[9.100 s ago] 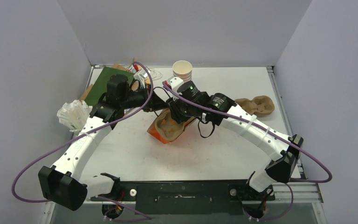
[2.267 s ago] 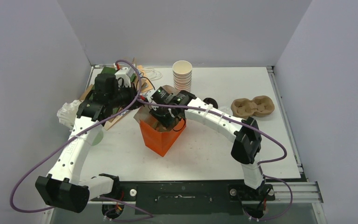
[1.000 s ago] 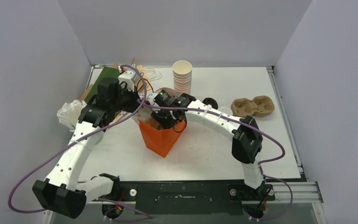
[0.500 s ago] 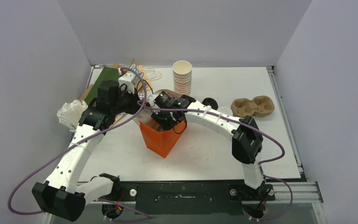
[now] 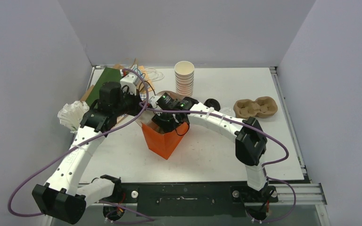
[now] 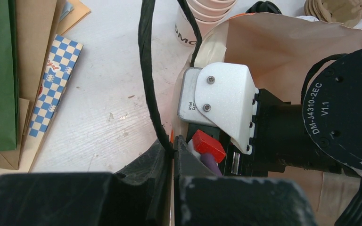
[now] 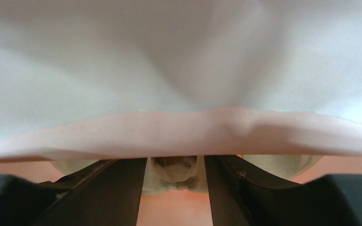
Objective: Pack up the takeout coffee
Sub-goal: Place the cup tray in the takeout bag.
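An orange paper bag (image 5: 162,139) stands upright mid-table. My left gripper (image 5: 143,105) is shut on its rim; in the left wrist view the fingers (image 6: 173,141) pinch the paper edge of the bag (image 6: 273,42). My right gripper (image 5: 163,123) reaches down inside the bag. Its fingers (image 7: 175,164) stand apart, with the ridge of a pulp cup carrier (image 7: 174,178) between them. A fold of the bag (image 7: 179,132) hides the fingertips. No takeout coffee is in view.
A stack of lidless white cups (image 5: 184,75) stands at the back. A second pulp carrier (image 5: 256,107) lies at the right and a black lid (image 5: 211,103) behind the bag. Green and brown paper bags (image 5: 104,79), checkered paper (image 6: 56,75) and crumpled napkins (image 5: 70,114) lie at the left.
The bag, lying on its side at first, now stands upright. Over the last second both arms have barely shifted and the left gripper has kept its hold on the rim.
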Tool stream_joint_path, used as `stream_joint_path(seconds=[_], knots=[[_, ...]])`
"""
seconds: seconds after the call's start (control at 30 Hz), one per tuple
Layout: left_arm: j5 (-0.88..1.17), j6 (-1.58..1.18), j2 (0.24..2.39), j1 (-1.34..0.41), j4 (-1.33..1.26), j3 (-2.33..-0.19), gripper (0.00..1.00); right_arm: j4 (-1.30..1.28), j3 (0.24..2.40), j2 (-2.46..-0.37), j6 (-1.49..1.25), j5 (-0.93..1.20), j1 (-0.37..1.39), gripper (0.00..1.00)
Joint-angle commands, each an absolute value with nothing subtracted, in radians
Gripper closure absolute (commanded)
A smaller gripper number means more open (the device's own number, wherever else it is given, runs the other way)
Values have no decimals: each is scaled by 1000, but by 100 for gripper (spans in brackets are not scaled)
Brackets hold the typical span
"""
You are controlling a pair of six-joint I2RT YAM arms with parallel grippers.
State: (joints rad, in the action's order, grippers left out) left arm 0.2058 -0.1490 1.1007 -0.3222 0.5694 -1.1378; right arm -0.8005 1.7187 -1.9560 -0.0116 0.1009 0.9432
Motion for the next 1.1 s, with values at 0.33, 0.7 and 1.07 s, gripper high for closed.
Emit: stream_joint_path(seconds=[0.33, 0.7, 1.07], knots=[[340, -178, 1053, -344, 467, -1157, 100, -808, 1782, -1876, -31, 72, 940, 0], [382, -194, 1049, -352, 459, -1145, 100, -792, 1846, -1802, -44, 25, 948, 0], [387, -224, 1052, -371, 465, -1147, 100, -668, 1838, -1696, -44, -49, 948, 0]])
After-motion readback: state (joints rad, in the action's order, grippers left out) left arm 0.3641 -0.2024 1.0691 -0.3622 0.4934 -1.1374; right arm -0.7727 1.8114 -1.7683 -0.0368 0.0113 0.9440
